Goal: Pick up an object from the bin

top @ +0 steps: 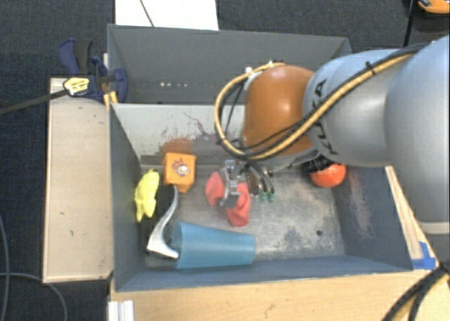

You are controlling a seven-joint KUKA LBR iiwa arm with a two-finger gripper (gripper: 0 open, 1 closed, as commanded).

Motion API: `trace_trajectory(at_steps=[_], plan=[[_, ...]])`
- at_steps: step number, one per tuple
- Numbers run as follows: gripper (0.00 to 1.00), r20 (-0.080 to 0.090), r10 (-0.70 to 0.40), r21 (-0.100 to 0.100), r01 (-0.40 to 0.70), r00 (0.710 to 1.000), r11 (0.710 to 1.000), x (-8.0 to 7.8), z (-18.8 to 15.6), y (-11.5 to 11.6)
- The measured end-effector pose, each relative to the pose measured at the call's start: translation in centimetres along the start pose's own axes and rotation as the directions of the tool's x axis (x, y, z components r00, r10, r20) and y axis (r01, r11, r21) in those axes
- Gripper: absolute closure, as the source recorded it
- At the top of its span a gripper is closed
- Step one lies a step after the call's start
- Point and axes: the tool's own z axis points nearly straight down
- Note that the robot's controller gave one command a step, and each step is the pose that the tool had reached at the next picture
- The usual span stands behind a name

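Observation:
My gripper [232, 185] reaches down from under the orange wrist cover into the middle of the bin. It is low on a red soft lumpy thing [240, 211], which shows on both sides of it, one lobe to the left and one below right. An orange block with a pale round face [179, 170] lies just left of the red thing.
A yellow soft toy [146, 195] lies by the left wall. A white curved piece [164, 231] and a blue cup on its side [212, 246] lie along the front wall. An orange ball [328, 175] sits at the right, partly under the arm.

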Motion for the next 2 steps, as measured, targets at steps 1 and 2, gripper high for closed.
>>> trace_trajectory(at_steps=[1, 2], plan=[[1.00, -0.011, 0.004, 0.002, -0.004, 1.000, 1.000, 1.2, -4.5, -0.6], [1.00, -0.004, -0.010, 0.002, 0.010, 1.000, 1.000, -0.3, -10.1, 1.4]])
